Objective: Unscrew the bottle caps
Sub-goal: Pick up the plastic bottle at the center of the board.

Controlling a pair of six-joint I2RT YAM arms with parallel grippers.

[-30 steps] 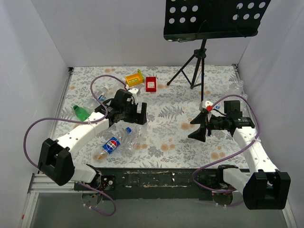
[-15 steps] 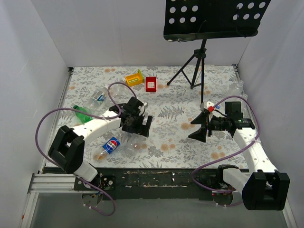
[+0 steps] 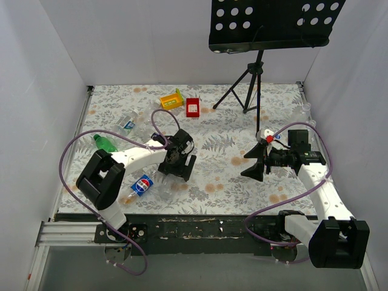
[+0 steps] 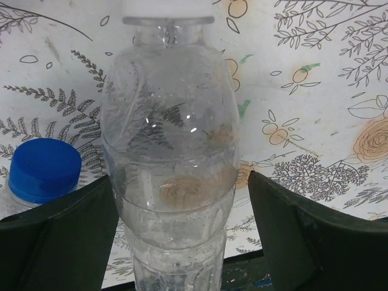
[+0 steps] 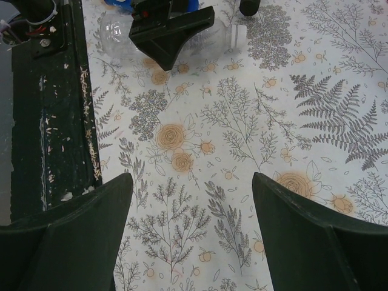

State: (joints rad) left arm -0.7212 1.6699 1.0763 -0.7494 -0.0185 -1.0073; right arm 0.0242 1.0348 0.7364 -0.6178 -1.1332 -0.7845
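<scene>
**Left jaws astride a clear bottle, its cap beyond the fingertips; right gripper wide open**

By the table's (image 3: 230, 130) left edge lie a green bottle (image 3: 104, 143) and, just behind it, a labelled bottle (image 3: 127, 123). Closer to the near edge, left of middle, a Pepsi bottle (image 3: 142, 185) lies on its side with a clear bottle (image 3: 163, 189) close against it. The left gripper (image 3: 180, 170) is down over the clear bottle.

Its wrist view shows the jaws partly open and astride the bottle's body. The finger (image 4: 66, 236) on the view's left meets the bottle's side. A sliver of table shows between the bottle and the other finger, so nothing is clamped. The white cap (image 4: 168, 6) sits on the neck at the bottle's far end, cut off by the view's top edge. It is well beyond the fingertips and in line with the gap between them. A blue cap (image 4: 44, 170), on the neighbouring bottle, sits just outside the same finger, level with its tip.

Toward the far edge, a yellow tray (image 3: 171, 99) and a red tray (image 3: 193, 107) lie side by side, with a stand (image 3: 247, 85) to their right.

Right of middle, the right gripper (image 3: 247, 165) hangs above the table, jaws wide apart and holding nothing. Both caps lie well to its left.
</scene>
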